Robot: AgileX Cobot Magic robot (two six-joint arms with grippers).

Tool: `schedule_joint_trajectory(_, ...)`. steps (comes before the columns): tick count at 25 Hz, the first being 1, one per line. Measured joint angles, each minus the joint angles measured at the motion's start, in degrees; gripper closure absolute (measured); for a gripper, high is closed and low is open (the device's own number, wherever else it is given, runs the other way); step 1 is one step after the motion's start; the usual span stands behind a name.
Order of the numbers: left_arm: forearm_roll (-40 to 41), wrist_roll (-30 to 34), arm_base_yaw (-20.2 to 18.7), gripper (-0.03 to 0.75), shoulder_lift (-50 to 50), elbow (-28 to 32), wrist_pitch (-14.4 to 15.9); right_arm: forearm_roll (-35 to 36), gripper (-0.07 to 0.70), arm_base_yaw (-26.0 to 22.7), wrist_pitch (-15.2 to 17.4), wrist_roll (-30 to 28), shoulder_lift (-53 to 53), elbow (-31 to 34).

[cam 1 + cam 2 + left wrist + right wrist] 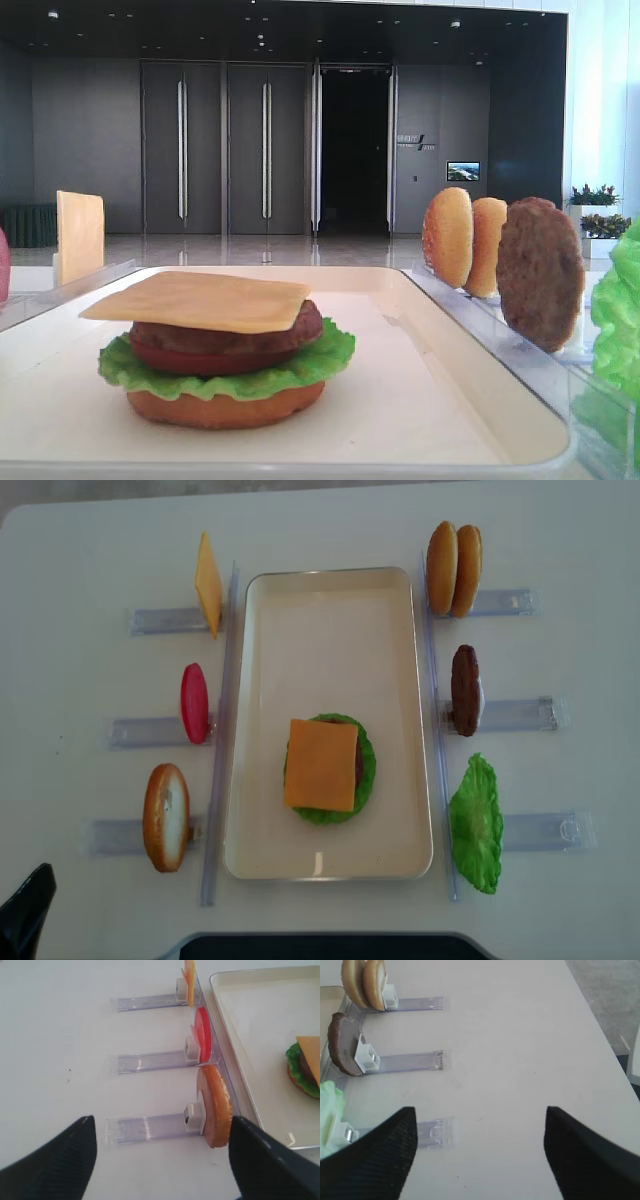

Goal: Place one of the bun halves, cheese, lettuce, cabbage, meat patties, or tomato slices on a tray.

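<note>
Ext high: stack on tray (400,300), bottom to top: bun, lettuce, tomato, patty, cheese (200,300). Only the top bun seems missing.

R wrist: right gripper (477,1152) jaws wide apart, nothing between; hangs over bare table beside lettuce rack.

L wrist: left gripper (160,1157) spread wide, empty, above rack w/ bun half (216,1106) standing on edge, just beside tray.

Overhead: bun half bottom-left, apart from stack.

Step (judged): pre-grasp. Next: lower L, straddle bun, close.

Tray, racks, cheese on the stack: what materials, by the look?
Tray: cream, smooth, glossy, probably plastic or enamelled metal. Racks: clear hard plastic, see-through with bright edges. Cheese: likely a rigid plastic replica, stays flat past the patty without drooping.
</note>
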Motion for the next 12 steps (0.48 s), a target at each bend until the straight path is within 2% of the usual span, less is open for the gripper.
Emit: schedule_joint_trajectory(12,0.00,0.00,0.00,0.087,0.00,0.00,0.00,0.00,0.100,0.00,0.00,0.00,0.00,0.00)
